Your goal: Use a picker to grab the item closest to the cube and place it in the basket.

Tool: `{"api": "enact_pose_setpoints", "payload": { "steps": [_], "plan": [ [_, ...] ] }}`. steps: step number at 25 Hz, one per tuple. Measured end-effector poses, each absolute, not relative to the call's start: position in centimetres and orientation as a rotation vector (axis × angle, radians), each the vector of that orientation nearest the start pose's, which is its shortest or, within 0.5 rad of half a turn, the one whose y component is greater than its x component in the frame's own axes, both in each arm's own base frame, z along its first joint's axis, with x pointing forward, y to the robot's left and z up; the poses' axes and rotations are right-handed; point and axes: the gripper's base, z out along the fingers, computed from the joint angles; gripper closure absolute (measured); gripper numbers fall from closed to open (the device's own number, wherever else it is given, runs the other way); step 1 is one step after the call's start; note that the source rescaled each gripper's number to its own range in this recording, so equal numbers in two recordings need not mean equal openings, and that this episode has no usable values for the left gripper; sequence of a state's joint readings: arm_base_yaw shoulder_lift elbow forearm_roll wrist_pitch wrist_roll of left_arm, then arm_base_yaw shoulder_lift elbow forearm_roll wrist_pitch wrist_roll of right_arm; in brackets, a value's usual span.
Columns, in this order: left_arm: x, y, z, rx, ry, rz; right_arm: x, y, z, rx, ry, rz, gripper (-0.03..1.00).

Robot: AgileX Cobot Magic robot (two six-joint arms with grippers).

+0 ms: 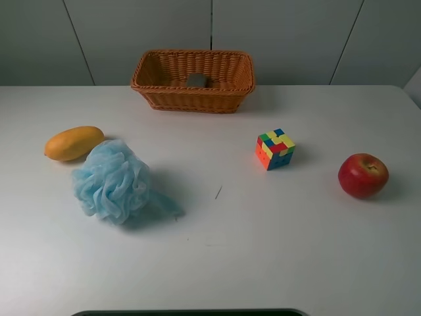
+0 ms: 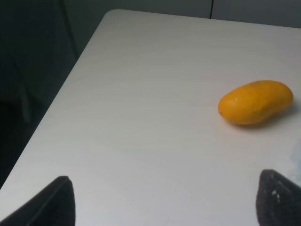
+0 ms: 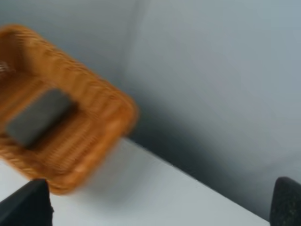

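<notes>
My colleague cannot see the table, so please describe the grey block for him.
Find the wicker basket at the back of the white table. The grey block lies inside it. Everything else sits out on the table and is colourful; it alone is dull grey.

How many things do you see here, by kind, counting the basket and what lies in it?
Fruit: 2 (mango, apple)
Cube: 1
Pouf: 1
Basket: 1
Eraser, inside the basket: 1
Total: 6
</notes>
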State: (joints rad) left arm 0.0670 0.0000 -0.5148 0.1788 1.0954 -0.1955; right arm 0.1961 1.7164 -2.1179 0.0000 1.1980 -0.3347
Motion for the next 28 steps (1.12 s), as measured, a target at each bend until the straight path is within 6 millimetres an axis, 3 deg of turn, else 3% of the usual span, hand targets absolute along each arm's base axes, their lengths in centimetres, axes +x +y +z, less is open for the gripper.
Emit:
{"api": "enact_pose_setpoints", "payload": {
  "steps": [5, 9, 12, 19, 23, 28],
  "plan": [
    [-1.0, 1.4, 28.0, -0.282, 2.034, 0.135, 26.7, 2.0, 53.0, -0.398, 2.097, -0.173, -0.03],
    [-1.0, 1.4, 28.0, -0.282, 2.034, 0.135, 20.2, 0.4, 53.2, -0.316, 2.084, -0.224, -0.03],
    [-1.0, 1.4, 28.0, -0.282, 2.034, 0.135, 15.2, -0.2, 51.5, -0.281, 2.096, -0.252, -0.03],
    [-1.0, 1.4, 28.0, -0.282, 2.034, 0.135, 6.0, -0.9, 44.1, -0.221, 2.144, -0.252, -0.03],
    [-1.0, 1.4, 28.0, -0.282, 2.034, 0.135, 2.4, -0.9, 39.5, -0.202, 2.118, -0.204, -0.03],
    [-1.0, 1.4, 28.0, -0.282, 2.034, 0.135, -0.2, -0.5, 34.0, -0.147, 2.08, -0.101, -0.03]
  ]
}}
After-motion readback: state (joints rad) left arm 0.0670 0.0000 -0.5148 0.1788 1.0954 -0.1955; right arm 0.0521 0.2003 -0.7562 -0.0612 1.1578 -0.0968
